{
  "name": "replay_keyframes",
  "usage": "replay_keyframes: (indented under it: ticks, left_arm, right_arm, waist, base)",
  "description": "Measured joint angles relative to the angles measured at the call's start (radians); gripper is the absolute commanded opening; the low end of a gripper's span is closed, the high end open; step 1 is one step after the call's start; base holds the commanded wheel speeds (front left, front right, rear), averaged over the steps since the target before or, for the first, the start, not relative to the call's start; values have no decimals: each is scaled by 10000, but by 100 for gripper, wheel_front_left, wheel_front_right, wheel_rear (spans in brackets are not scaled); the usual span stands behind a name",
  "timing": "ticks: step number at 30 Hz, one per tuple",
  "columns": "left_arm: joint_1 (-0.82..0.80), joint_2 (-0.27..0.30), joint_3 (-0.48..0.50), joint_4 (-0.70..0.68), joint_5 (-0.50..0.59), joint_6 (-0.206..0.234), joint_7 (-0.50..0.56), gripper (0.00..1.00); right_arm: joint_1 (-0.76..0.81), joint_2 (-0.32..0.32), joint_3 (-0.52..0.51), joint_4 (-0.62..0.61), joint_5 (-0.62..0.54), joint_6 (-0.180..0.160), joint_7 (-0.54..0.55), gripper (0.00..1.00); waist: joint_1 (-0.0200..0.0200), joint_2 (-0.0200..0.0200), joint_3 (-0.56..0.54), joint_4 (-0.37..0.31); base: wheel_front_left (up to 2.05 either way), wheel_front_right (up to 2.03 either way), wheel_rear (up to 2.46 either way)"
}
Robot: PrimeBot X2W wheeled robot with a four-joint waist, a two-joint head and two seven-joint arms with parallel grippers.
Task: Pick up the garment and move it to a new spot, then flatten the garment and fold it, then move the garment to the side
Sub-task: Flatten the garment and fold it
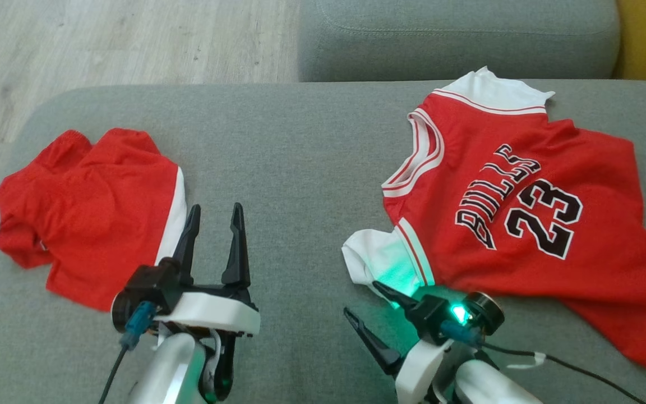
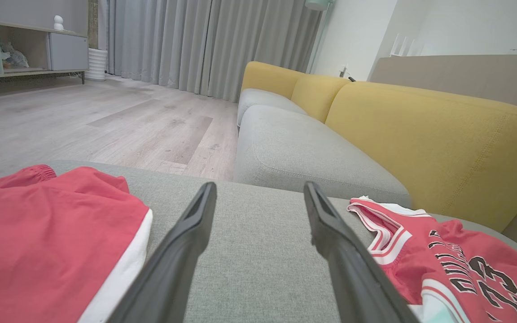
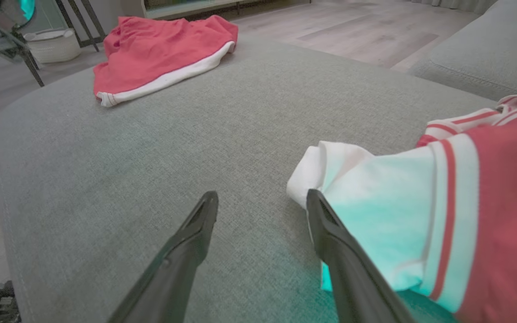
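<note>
The garment, a red "BULLS 23" jersey [image 1: 525, 224] with white trim, lies spread and a little rumpled on the right of the grey cushion [image 1: 300, 157]. It also shows in the left wrist view [image 2: 456, 264] and the right wrist view [image 3: 501, 202]. Its white sleeve [image 1: 376, 255] points toward my right gripper [image 1: 361, 297], lit green. That gripper [image 3: 262, 194] is open, one finger beside the sleeve's [image 3: 375, 197] edge, nothing between the fingers. My left gripper [image 1: 215, 209] is open over bare cushion, and its fingers frame only cushion in its own view [image 2: 260, 186].
Red shorts [image 1: 87, 207] with a white side stripe lie bunched on the cushion's left, close to my left gripper. A second grey seat [image 1: 457, 39] and yellow backrests [image 2: 420, 134] stand beyond. Wood floor [image 1: 104, 39] lies past the cushion's far left edge.
</note>
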Motion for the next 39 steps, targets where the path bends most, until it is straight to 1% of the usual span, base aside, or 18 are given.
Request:
replay_keyframes:
  ticks: [2, 4, 8, 10, 12, 15, 17, 18, 21, 24, 26, 29, 32, 34, 39]
  left_arm:
    - [4, 2, 21, 0, -2, 0, 0, 100]
    - [10, 0, 75, -2, -2, 0, 0, 100]
    - [57, 2, 151, -42, 0, 0, 0, 100]
    - [102, 2, 169, -63, 21, 0, 0, 100]
    - [186, 2, 167, -111, 59, -2, 0, 100]
    - [251, 2, 150, -127, 59, -4, 0, 100]
    - [249, 2, 134, -132, 59, -15, 0, 100]
    - [248, 2, 117, -130, 59, -31, 0, 100]
    - [243, 4, 19, -125, 59, -71, 0, 100]
    - [192, 2, -159, -81, 75, -102, 0, 100]
    - [128, 10, -316, 40, 100, -198, 0, 100]
    - [-163, 17, -888, 543, 144, -477, 6, 100]
    - [-550, 10, -1475, 1129, 203, -608, 311, 100]
    - [-805, 10, -1705, 1580, 265, -581, 591, 100]
    - [-1339, 10, -1916, 2721, 380, -247, 1281, 100]
  right_arm:
    - [-10, 0, -36, -58, 81, 0, -69, 100]
    - [-14, -2, -351, -276, 299, 0, -240, 100]
    - [-23, -25, -1662, -867, 393, 0, -495, 100]
    - [-8, -23, -2840, -1221, 151, 0, -577, 100]
    - [92, -6, -4257, -1636, -268, 0, -667, 100]
    - [700, 151, -6307, -2123, -915, 0, -736, 100]
    - [1356, 309, -7319, -2155, -1348, 0, -738, 100]
    - [1709, 380, -7639, -2142, -1588, 0, -736, 100]
    - [2361, 564, -8069, -2199, -1733, 0, -736, 100]
    - [2334, 652, -8080, -2581, -1538, 0, -736, 100]
    - [2204, 654, -8048, -2790, -1392, 0, -736, 100]
    - [2165, 654, -8009, -2991, -1319, 0, -736, 100]
    - [2170, 654, -7981, -3035, -1241, 0, -736, 100]
    - [2173, 654, -7935, -3076, -1156, 0, -736, 100]
    - [2170, 654, -7718, -3154, -1041, 0, -738, 100]
  waist:
    - [0, 0, -12, -32]
    - [0, 0, -38, -114]
    - [0, 0, -78, -359]
    - [0, 0, -94, -515]
    - [0, 0, -104, -676]
    - [0, 0, -115, -913]
    - [0, 0, -103, -1065]
    - [0, 0, -90, -1141]
    - [0, 0, -9, -1342]
    - [0, 0, 122, -1523]
    - [1, 0, 221, -1636]
    - [1, 0, 356, -1806]
    - [1, 0, 488, -1978]
    - [1, 0, 583, -2096]
    - [1, 0, 829, -2423]
  base:
    - [0, 0, 0]
    - [0, 0, 0]
    - [0, 0, 0]
    - [0, 0, 0]
    - [0, 0, 0]
    - [0, 0, 0]
    - [0, 0, 0]
    - [0, 0, 0]
    - [0, 0, 0]
    - [0, 0, 0]
    - [0, 0, 0]
    - [0, 0, 0]
    - [0, 0, 0]
    - [0, 0, 0]
    - [0, 0, 0]
